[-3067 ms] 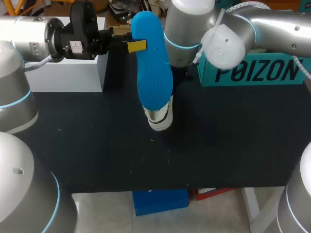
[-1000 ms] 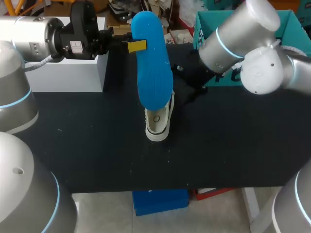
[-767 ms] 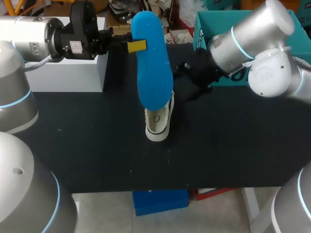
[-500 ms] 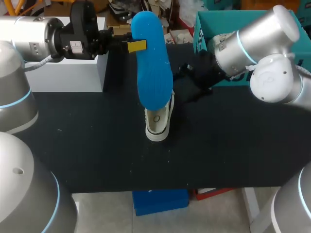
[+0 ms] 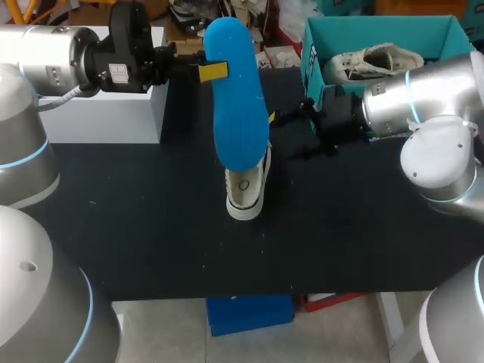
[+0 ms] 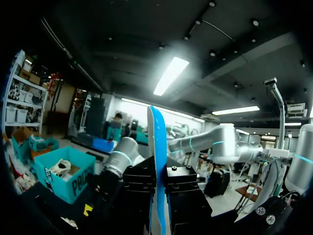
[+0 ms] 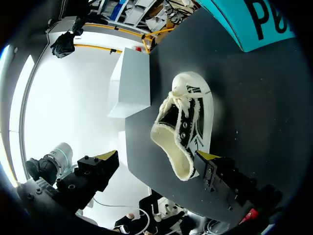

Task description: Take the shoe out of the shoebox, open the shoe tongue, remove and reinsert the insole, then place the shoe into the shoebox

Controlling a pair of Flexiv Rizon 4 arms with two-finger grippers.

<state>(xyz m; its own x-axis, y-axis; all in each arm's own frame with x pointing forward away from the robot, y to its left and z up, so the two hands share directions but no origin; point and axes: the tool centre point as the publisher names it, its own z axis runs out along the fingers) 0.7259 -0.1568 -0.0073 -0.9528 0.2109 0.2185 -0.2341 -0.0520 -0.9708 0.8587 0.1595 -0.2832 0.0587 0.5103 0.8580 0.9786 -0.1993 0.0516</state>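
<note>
Left gripper (image 5: pixel 212 72) tight on blue insole (image 5: pixel 238 113) over shoe (image 5: pixel 246 193); right gripper (image 7: pixel 155 157) spread beside shoe, shoebox (image 5: pixel 311 68) behind.

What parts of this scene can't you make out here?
Head view: most of the shoe on the table is hidden behind the insole.
Left wrist view: the insole shows only edge-on, its lower end covered by the left gripper.
Right wrist view: the shoebox is cut off by the rim, its inside unseen.

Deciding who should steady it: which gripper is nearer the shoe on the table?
Right. The right gripper is open, low and close beside the shoe. The left gripper is higher and behind it, shut on the blue insole.
</note>
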